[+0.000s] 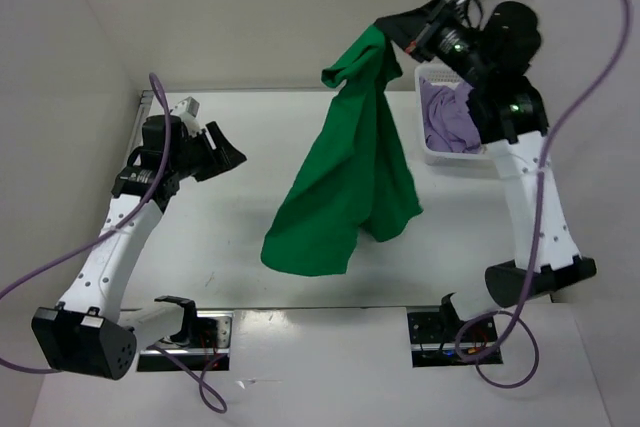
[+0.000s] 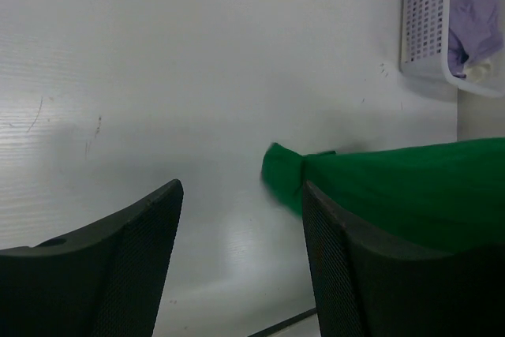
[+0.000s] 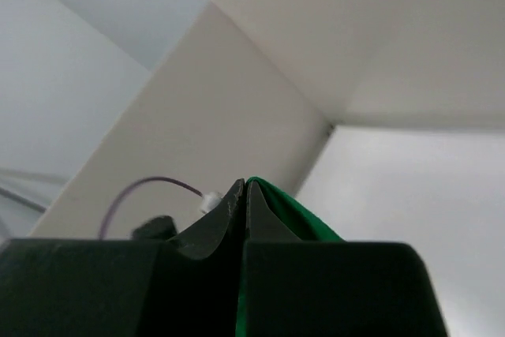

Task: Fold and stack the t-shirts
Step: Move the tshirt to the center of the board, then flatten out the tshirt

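Observation:
The bright green t-shirt (image 1: 350, 177) hangs high above the table, pinched at its top by my right gripper (image 1: 388, 32), whose jaws are shut on the cloth (image 3: 292, 215). Its lower hem droops to the table's middle. In the right wrist view the right gripper (image 3: 245, 183) points up at the walls. My left gripper (image 1: 225, 152) stands open at the left, apart from the shirt. In the left wrist view it (image 2: 242, 185) holds nothing, and the green hem (image 2: 394, 187) lies just beyond its right finger. The lavender t-shirt (image 1: 450, 117) sits bunched in the basket.
The white perforated basket (image 1: 432, 152) stands at the back right of the table, under my right arm, and shows again at the left wrist view's top right (image 2: 426, 21). Walls close in the back and sides. Purple cables loop around both arms.

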### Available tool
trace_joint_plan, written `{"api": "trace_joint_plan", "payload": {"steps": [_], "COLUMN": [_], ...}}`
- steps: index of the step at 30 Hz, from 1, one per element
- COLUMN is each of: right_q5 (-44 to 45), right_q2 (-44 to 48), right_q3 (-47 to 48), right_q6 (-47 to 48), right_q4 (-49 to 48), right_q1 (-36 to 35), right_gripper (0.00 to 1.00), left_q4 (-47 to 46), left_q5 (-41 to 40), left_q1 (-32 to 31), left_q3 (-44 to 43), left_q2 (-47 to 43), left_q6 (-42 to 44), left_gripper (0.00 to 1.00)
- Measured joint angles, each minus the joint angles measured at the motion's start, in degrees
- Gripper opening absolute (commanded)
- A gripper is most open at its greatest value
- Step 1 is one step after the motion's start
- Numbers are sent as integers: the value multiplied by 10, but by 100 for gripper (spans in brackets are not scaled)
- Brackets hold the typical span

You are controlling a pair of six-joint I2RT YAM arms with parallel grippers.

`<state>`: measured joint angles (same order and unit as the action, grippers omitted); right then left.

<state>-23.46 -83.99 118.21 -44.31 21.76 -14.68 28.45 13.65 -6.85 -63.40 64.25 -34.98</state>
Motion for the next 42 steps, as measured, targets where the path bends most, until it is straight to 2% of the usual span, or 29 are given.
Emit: {"api": "trace_joint_plan", "payload": {"steps": [2, 6, 7, 8, 12, 16, 17, 19, 20, 24, 27, 29, 30, 31, 33, 39, 42], "right_q5": [-10, 16, 29, 44, 80, 128, 140, 155, 162, 192, 208, 216, 217, 216, 216, 256, 269], "right_q2": [-25, -131, -156, -192, -309, -286, -257, -214, -186, -122, -148, -178, -196, -204, -224, -250, -262], "right_q3": [-72, -127, -129, -122, -45, -78, -104, -141, -171, -278, -325, -355, -377, -389, -420, -420, -420], "right_q6": [-5, -7, -6, -4, 7, 31, 38, 52, 55, 79, 93, 96, 97, 97, 101, 109, 110], "right_q4": [-14, -12, -10, -8, 42, 50, 52, 50, 44, 42, 40, 35, 36, 35, 43, 45, 45], "right_q1": [-1, -14, -19, -22, -27, -33, -37, -48, -56, -132, -213, -258, -281, -290, -306, -323, -335], "right_gripper": [1, 1, 9, 23, 50, 49, 32, 20, 8, 1, 1, 11, 22, 23, 31, 44, 45], "left_q4": [0, -15, -14, -14, -8, -9, -15, -16, -18, -15, -14, -13, -12, -10, -4, 8, 9], "left_q5": [1, 3, 3, 3, -2, -14, -16, -14, -14, -21, -24, -29, -32, -34, -35, -34, -33], "left_q1": [5, 8, 8, 8, 4, -37, -68, -84, -88, -87, -87, -87, -87, -87, -81, -66, -66], "left_q3": [0, 20, 32, 39, 59, 69, 86, 105, 121, 169, 185, 188, 188, 187, 187, 179, 172], "left_q2": [2, 2, 2, 3, 6, 16, 24, 28, 28, 6, -29, -52, -68, -74, -93, -108, -108], "left_q6": [-1, 1, 3, 4, 17, 24, 24, 21, 18, -3, -20, -29, -30, -31, -31, -45, -48], "left_gripper": [70, 72, 72, 72, 72, 69, 65, 60, 56, 55, 55, 55, 56, 56, 56, 59, 60]}}
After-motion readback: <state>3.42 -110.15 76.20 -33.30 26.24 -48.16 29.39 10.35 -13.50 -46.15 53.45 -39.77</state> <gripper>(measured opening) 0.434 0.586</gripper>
